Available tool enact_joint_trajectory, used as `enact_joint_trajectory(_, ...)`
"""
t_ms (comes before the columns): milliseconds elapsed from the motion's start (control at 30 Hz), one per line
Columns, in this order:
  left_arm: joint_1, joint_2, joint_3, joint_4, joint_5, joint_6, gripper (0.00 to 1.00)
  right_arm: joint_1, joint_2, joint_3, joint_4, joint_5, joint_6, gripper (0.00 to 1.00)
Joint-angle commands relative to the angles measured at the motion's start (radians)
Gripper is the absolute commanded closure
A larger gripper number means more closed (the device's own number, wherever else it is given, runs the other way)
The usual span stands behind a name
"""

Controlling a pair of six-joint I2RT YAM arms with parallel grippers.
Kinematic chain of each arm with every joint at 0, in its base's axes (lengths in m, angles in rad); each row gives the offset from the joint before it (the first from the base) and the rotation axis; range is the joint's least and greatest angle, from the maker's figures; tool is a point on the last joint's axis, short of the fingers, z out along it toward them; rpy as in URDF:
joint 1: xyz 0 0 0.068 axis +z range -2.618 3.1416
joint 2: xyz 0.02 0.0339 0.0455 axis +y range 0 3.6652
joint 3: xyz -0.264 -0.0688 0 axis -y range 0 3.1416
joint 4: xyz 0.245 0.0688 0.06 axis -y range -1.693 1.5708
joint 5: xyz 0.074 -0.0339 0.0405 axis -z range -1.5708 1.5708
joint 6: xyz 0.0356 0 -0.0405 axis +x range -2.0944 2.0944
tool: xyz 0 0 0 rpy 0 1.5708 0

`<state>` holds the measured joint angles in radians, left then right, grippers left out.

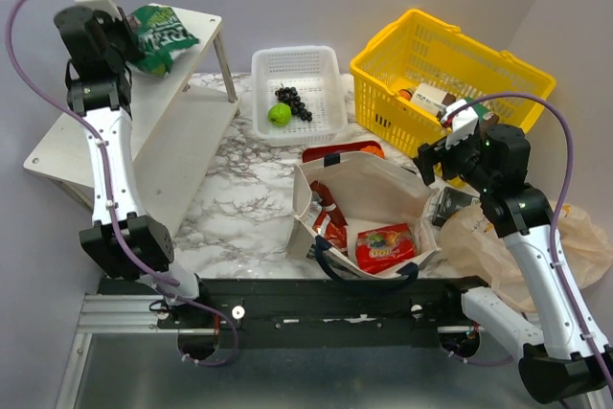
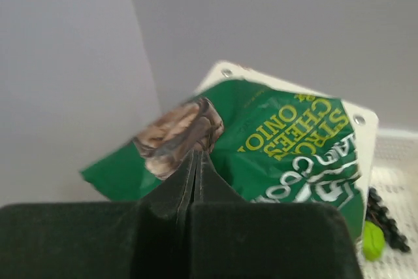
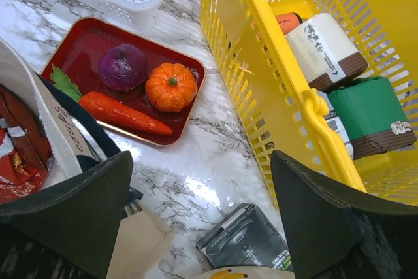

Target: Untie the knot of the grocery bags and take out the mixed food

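My left gripper (image 1: 129,40) is shut on a corner of the green snack bag (image 1: 161,35) and holds it over the white shelf (image 1: 196,21). In the left wrist view the jaws (image 2: 198,155) pinch the bag (image 2: 287,135). My right gripper (image 1: 436,165) is open and empty above the table between the beige canvas tote (image 1: 383,189) and the yellow basket. The tote holds red snack packets (image 1: 386,246). The peach plastic bag (image 1: 579,237) lies crumpled at the right; its knot does not show. An onion (image 3: 122,66), pumpkin (image 3: 171,86) and carrot (image 3: 124,112) lie on a red tray (image 3: 85,34).
A white basket (image 1: 321,69) holds grapes (image 1: 295,102) and a green apple (image 1: 279,114). The yellow basket (image 1: 383,83) holds white and green boxes (image 3: 372,112). A black-and-green box (image 3: 245,240) lies on the marble under my right gripper (image 3: 202,187).
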<state>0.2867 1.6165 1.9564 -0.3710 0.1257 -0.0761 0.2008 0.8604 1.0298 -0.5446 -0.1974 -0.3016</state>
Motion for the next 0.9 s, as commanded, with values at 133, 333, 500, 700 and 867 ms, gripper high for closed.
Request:
enact_joint_trajectory(133, -0.014, -0.190, -0.379, 0.329, 0.175, -0.131, 1.00, -0.046, 0.000, -0.013, -0.009, -0.036, 0.025, 0.06)
enact_joint_trajectory(333, -0.046, -0.286, -0.462, 0.513, 0.153, -0.070, 1.00, -0.060, -0.006, -0.033, -0.009, -0.051, 0.032, 0.06)
enact_joint_trajectory(500, -0.052, -0.387, -0.499, 0.540, 0.236, -0.028, 1.00, -0.073, -0.012, -0.039, -0.006, -0.057, 0.035, 0.06)
enact_joint_trajectory(700, -0.050, -0.481, -0.585, 0.471, 0.316, 0.070, 1.00, -0.095, -0.023, -0.059, -0.003, -0.068, 0.048, 0.06)
enact_joint_trajectory(867, -0.050, -0.382, -0.522, 0.463, 0.495, 0.055, 1.00, -0.101, -0.017, -0.076, 0.015, -0.089, 0.065, 0.06)
